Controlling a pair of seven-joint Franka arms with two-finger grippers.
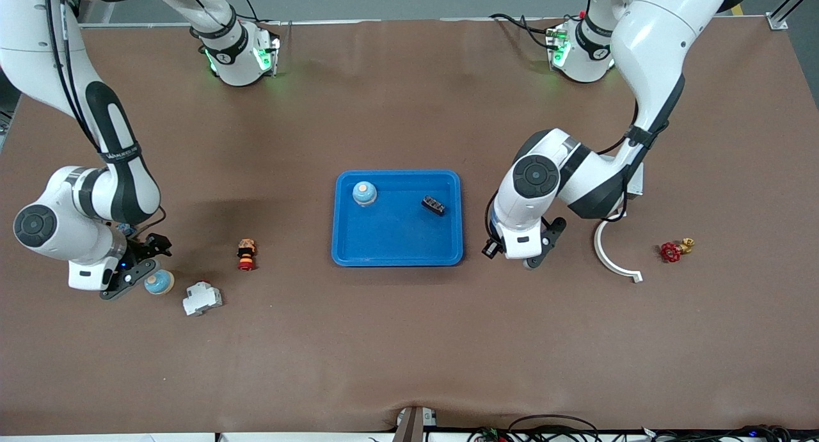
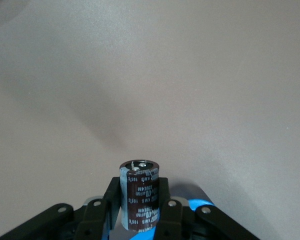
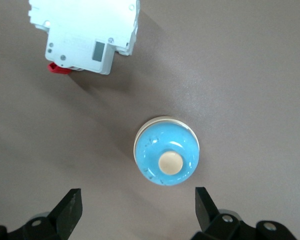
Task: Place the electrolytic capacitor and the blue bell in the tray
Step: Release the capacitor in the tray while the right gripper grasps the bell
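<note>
Your blue bell (image 1: 159,282) sits low in the front frame toward the right arm's end of the table, dome up, with a cream knob on top. The right gripper (image 1: 130,274) is right beside it, on the side toward that arm's end. In the right wrist view the bell (image 3: 166,157) shows in the middle of the frame. It lies just ahead of the gripper (image 3: 137,210), roughly in line with the gap between its fingers (image 3: 70,207). Those fingers stand wide apart and touch nothing; the bell is not between them.

Your electrolytic capacitor (image 2: 139,195) shows at the bottom centre of the left wrist view. It is a dark brown can standing upright with its silvery top up. The left gripper (image 2: 139,212) is clamped on it, one black finger pressed against each side. In the front view the left gripper (image 1: 521,255) hangs at mid-frame over bare table, just beside the tray's (image 1: 397,260) rim at the left arm's end. The capacitor itself is hidden there.

The tray lies at the centre of the frame. It holds a second bell (image 1: 364,193) and a small black part (image 1: 434,205), set apart from each other.

A white breaker (image 1: 202,298) lies just beside the blue bell, slightly lower in the frame.
</note>
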